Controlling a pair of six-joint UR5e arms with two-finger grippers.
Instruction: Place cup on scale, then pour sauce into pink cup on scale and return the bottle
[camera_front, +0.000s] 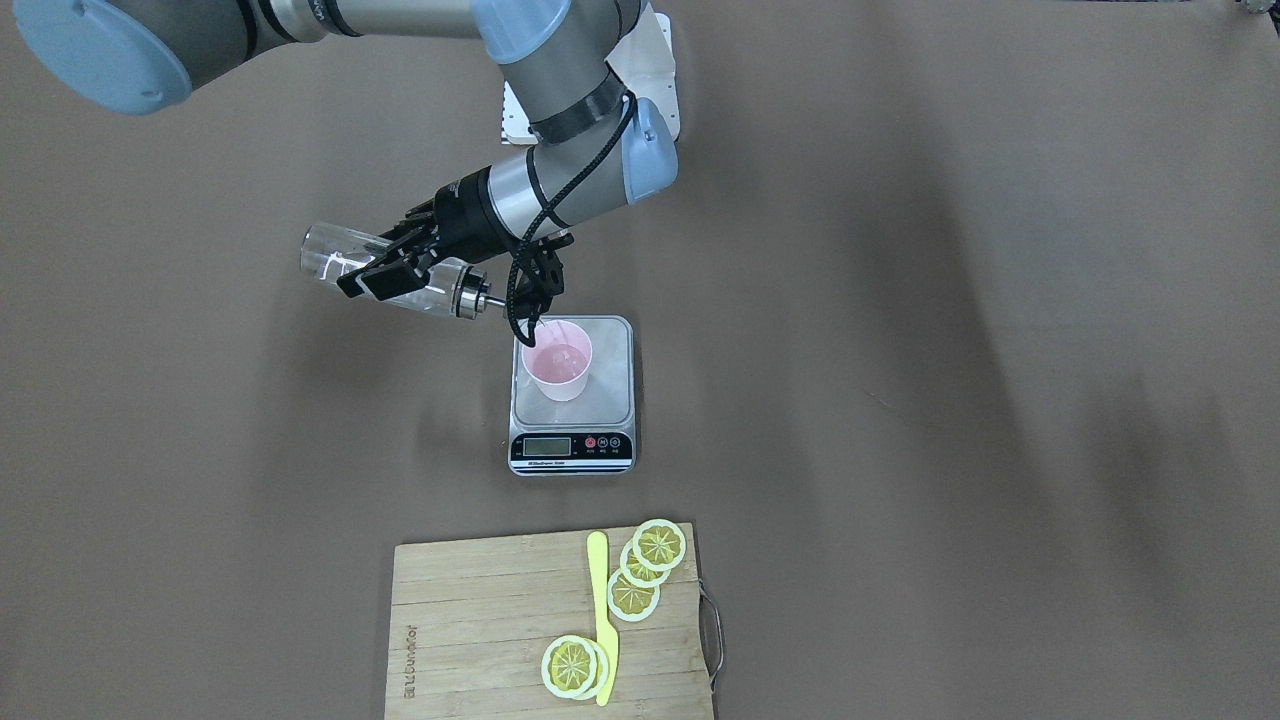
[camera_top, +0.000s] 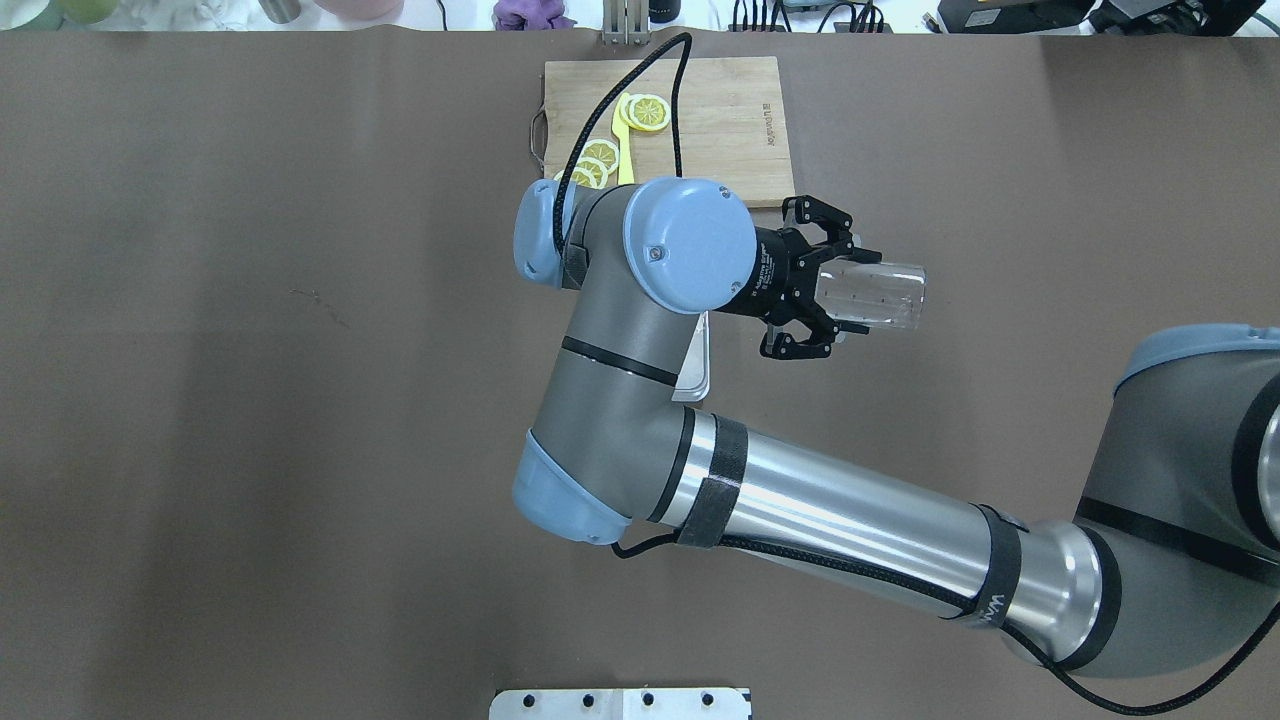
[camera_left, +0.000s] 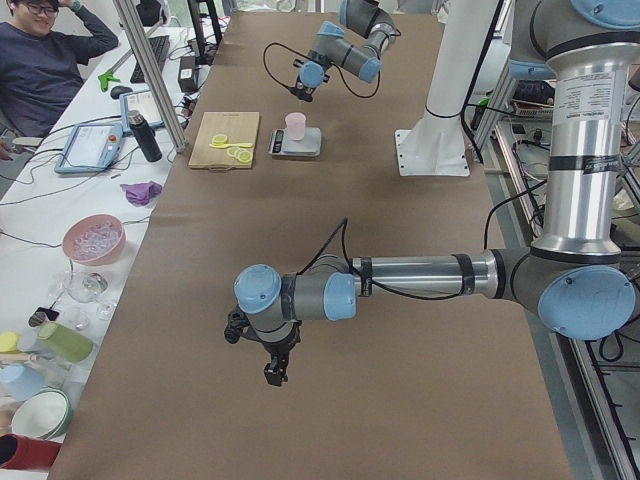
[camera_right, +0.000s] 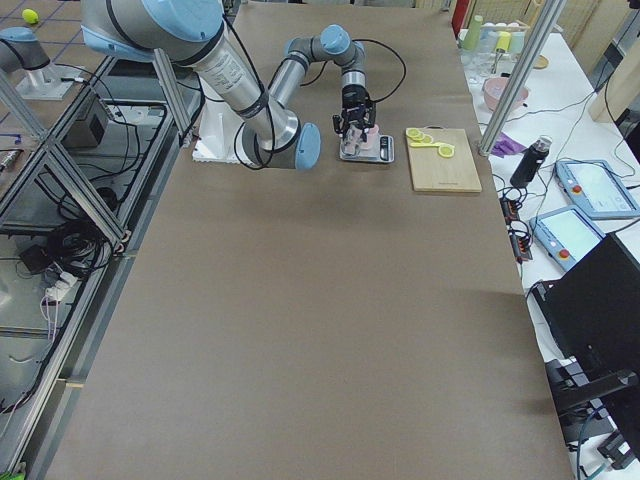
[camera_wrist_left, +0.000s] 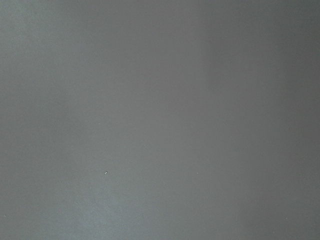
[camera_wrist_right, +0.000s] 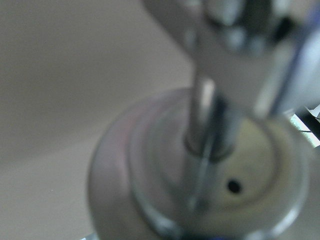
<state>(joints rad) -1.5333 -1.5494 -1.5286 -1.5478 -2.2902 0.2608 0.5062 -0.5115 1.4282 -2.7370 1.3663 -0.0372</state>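
Bottle (camera_front: 328, 260) tipped toward cup (camera_front: 557, 362), right fingers (camera_front: 364, 283) clamped

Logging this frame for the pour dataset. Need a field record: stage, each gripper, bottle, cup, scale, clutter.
stage: pouring pose; cup already on scale, bottle not yet returned
right gripper: shut on the bottle
bottle: tipped near horizontal toward the cup
cup: upright on the scale's platform, pink
scale: reading too small to read
left gripper: far from the scale; open or shut cannot be told
clutter: cutting board with lemon slices and yellow knife
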